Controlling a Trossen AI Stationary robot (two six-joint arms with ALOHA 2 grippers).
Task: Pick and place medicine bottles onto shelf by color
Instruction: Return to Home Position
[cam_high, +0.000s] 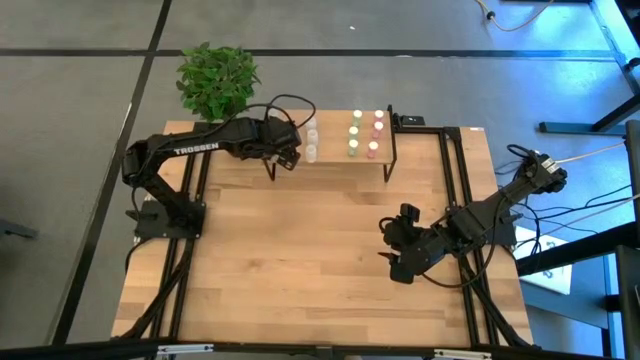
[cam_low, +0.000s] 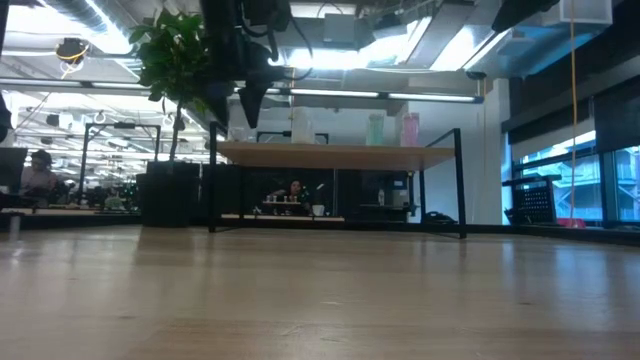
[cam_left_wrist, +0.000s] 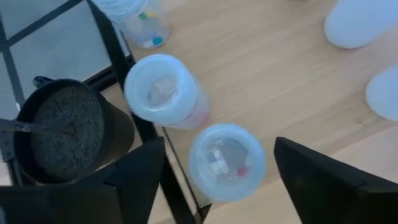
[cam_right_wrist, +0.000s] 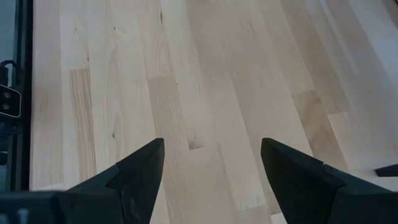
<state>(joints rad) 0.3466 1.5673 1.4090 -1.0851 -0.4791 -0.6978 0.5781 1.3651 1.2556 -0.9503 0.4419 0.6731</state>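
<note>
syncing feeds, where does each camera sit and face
High view: above the table, straight down; left gripper by the light-wood black-framed shelf, right gripper over the wooden tabletop.
Low view: table height, level towards the shelf; left gripper hangs above.
Left wrist view: down past open fingers onto clear capped bottles.
Right wrist view: past open fingers onto tabletop.
High and low share the shelf.

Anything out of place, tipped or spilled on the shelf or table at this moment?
Nothing stands out. The medicine bottles stand upright on the shelf in columns by bottle colour; none lies on the table. The left gripper hovers open by the clear ones; the right gripper waits open.
</note>
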